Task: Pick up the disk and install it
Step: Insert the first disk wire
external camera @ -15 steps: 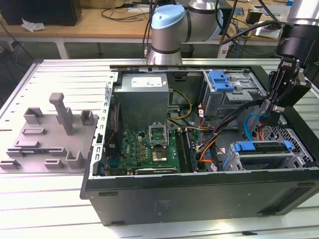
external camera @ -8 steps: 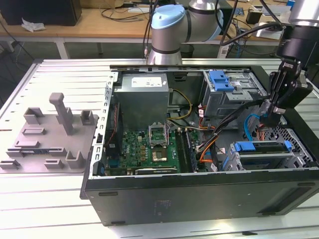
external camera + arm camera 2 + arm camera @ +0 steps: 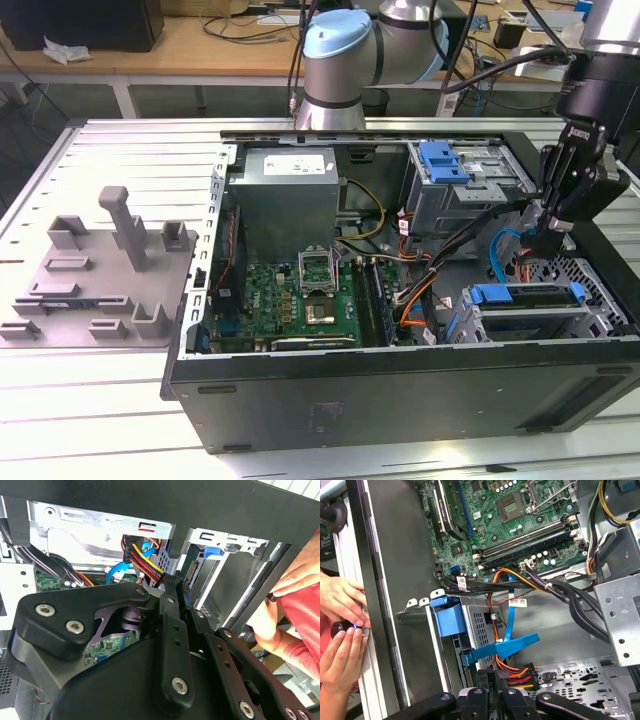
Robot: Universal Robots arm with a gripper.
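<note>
1. Disk [image 3: 522, 297]: mostly hidden behind case wall [image 3: 400, 385] at its 6 o'clock.
2. Arm [image 3: 345, 60]: cropped at exterior view's 12 o'clock.
3. Person's hand [image 3: 340, 659], first wrist view: cropped by picture edge; dark item [image 3: 340, 628] at its fingertips unidentifiable.

A wooden workbench [image 3: 180, 55] stands behind the ribbed metal table [image 3: 130, 150].

In the exterior view the computer case [image 3: 400, 390] is black and its circuit board [image 3: 300, 295], at seven o'clock inside, is green. The disk [image 3: 525, 296], at four o'clock, has a blue frame. A blue ribbon cable [image 3: 507, 647] crosses red, yellow and orange wires [image 3: 517, 672]. The tray [image 3: 95, 280], at nine o'clock, is plain grey.
</note>
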